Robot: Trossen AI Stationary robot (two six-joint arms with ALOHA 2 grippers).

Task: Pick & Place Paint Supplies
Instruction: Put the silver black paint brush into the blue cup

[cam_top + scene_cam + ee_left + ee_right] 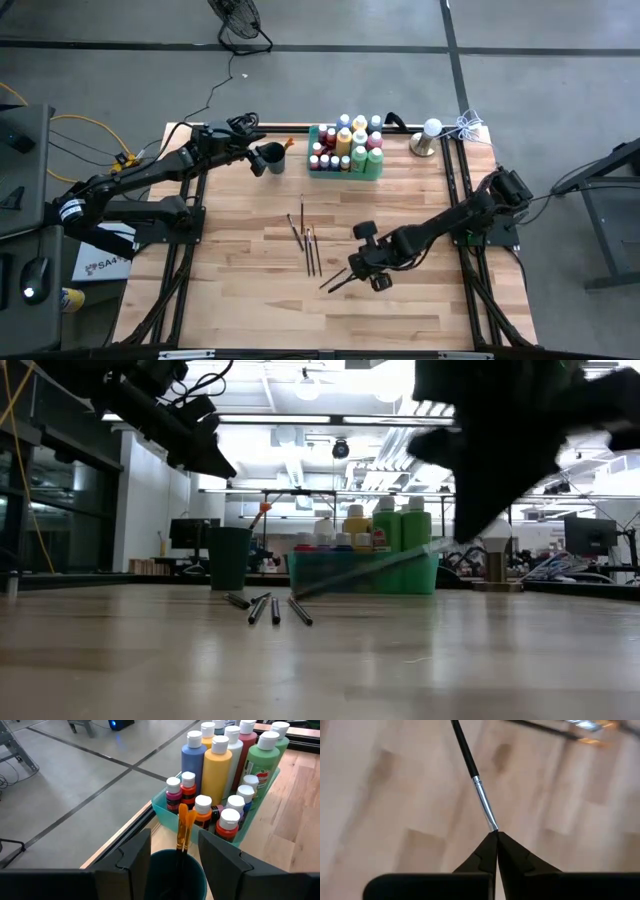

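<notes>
Pickup step: right claw (496, 836) clamped on a paintbrush (472, 770) near the bench's (420, 320) front-right middle, next needing carriage to the dark cup (177, 875), which the left claw (175, 851) hovers above near the rear-left edge.

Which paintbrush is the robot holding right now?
The paintbrush pinched in the right end effector, apart from the brushes lying loose on the table's middle and the orange-handled one standing in the cup.
</notes>
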